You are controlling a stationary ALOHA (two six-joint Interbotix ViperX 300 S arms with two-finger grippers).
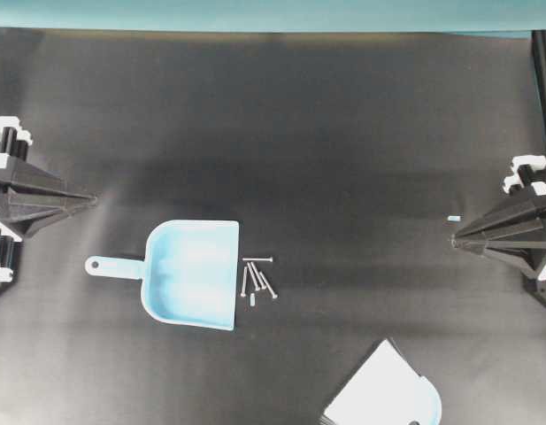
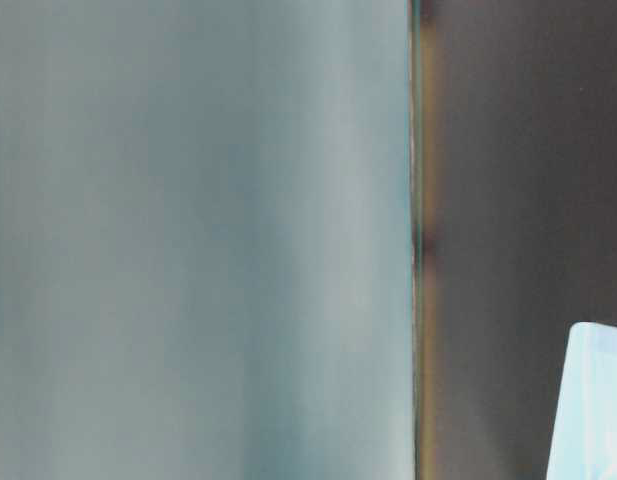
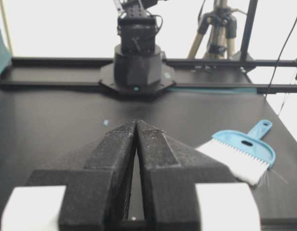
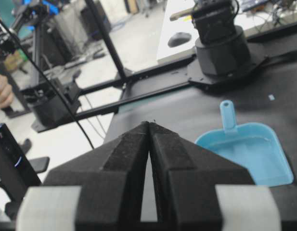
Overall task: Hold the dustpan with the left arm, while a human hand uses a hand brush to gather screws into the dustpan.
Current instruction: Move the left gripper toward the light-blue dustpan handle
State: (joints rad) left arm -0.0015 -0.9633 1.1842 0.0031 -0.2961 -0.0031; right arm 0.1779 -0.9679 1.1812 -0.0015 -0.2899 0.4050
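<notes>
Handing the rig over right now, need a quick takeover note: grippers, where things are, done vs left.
Left gripper: jaws shut, empty, moving at the left edge of the mat, clear of the dustpan.
Right gripper: jaws shut, empty, parked at the right edge.
Dustpan: flat on the mat, left of centre, handle toward the left arm, lip facing right. Nothing in it.
Screws: small cluster on the mat just off the lip.
Hand brush: lying at the bottom edge of the overhead view, unheld; no hand at the table.
Done: nothing.
Left: grip the dustpan, then sweep the screws in.
</notes>
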